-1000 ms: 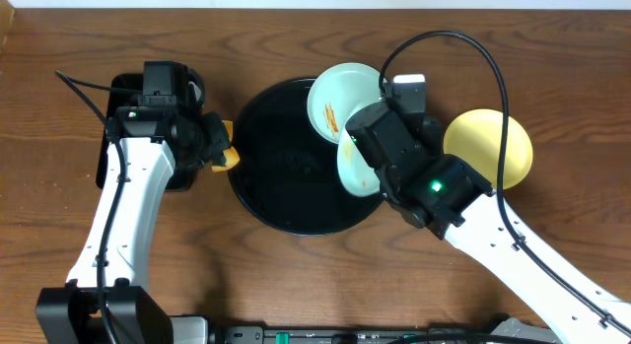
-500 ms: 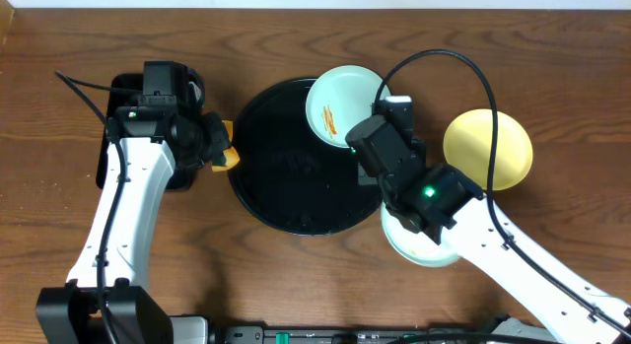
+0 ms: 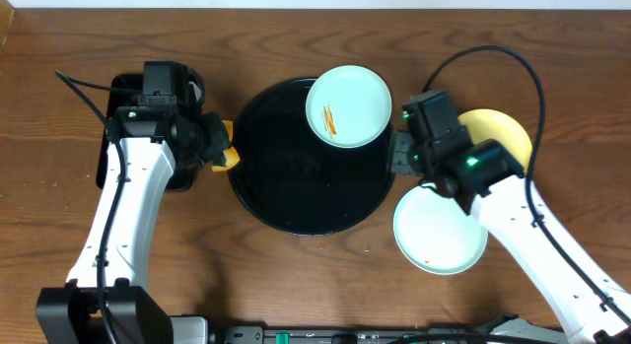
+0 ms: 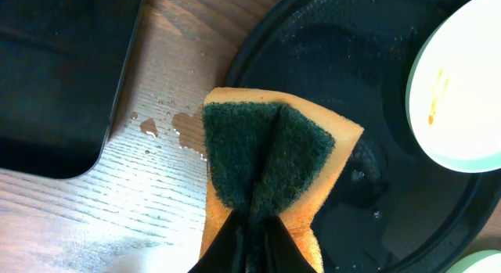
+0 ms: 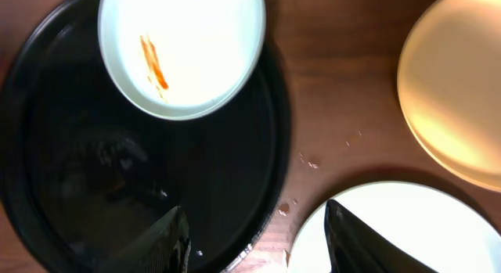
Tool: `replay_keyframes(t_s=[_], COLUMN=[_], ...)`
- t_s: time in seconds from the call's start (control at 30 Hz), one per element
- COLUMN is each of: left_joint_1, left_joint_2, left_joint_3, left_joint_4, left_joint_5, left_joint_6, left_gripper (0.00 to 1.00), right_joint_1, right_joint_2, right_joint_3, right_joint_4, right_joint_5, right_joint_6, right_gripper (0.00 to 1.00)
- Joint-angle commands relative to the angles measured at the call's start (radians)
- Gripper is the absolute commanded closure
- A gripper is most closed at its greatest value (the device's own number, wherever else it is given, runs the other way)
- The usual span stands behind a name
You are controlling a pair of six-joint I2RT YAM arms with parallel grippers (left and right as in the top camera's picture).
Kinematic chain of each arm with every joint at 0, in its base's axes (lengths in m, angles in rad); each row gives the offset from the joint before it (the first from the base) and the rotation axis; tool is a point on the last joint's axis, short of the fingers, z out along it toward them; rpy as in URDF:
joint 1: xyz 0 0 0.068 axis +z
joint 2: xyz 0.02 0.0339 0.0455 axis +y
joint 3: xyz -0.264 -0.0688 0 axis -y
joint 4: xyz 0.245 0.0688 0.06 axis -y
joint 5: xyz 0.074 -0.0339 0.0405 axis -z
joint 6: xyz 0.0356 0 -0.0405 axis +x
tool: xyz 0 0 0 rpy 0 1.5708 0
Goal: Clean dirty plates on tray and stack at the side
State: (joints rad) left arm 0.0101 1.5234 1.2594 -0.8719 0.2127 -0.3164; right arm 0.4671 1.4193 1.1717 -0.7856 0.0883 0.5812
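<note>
The round black tray [image 3: 286,176] lies mid-table. One pale mint plate [image 3: 348,106] with orange streaks rests on its far right rim, also in the right wrist view [image 5: 188,46]. A second mint plate [image 3: 440,231] lies flat on the wood to the right of the tray, with a few small specks on it. The yellow plate [image 3: 508,142] sits further back right, partly under my right arm. My right gripper [image 5: 258,246] hangs open and empty between the tray edge and the second mint plate. My left gripper [image 4: 254,242] is shut on a yellow and green sponge [image 4: 274,163] at the tray's left edge.
A rectangular black tray [image 4: 55,77] lies at the far left under my left arm. Water drops [image 4: 156,126] spot the wood between it and the round tray. A black cable [image 3: 513,68] loops over the right arm.
My right gripper carried the second mint plate off the tray, set it on the table to the right, opened and drew back. The left arm has not moved.
</note>
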Motion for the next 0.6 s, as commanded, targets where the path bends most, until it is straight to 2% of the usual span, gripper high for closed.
replay_keyframes(t_s=[0.0,0.2,0.57], left_joint_1=[0.000,-0.003,-0.055], left_joint_2=[-0.001,-0.001,-0.001], left_joint_3=[0.010,0.010,0.010], left_joint_4=[-0.002,-0.002,0.021], left_joint_5=[0.012,0.012,0.011], left_joint_6=[0.008,0.008,0.009], left_gripper=[0.93,0.92,0.93], right_joint_1=[-0.046,-0.111,-0.298], right_joint_2=[0.005,0.005,0.005], right_joint_3=[-0.002,-0.002,-0.002], right_joint_4=[-0.027,-0.153,-0.397], right_joint_5=[-0.103,-0.149,-0.307], right_joint_6=[-0.023,-0.031,-0.171], right_gripper=[0.46,0.37,0.36])
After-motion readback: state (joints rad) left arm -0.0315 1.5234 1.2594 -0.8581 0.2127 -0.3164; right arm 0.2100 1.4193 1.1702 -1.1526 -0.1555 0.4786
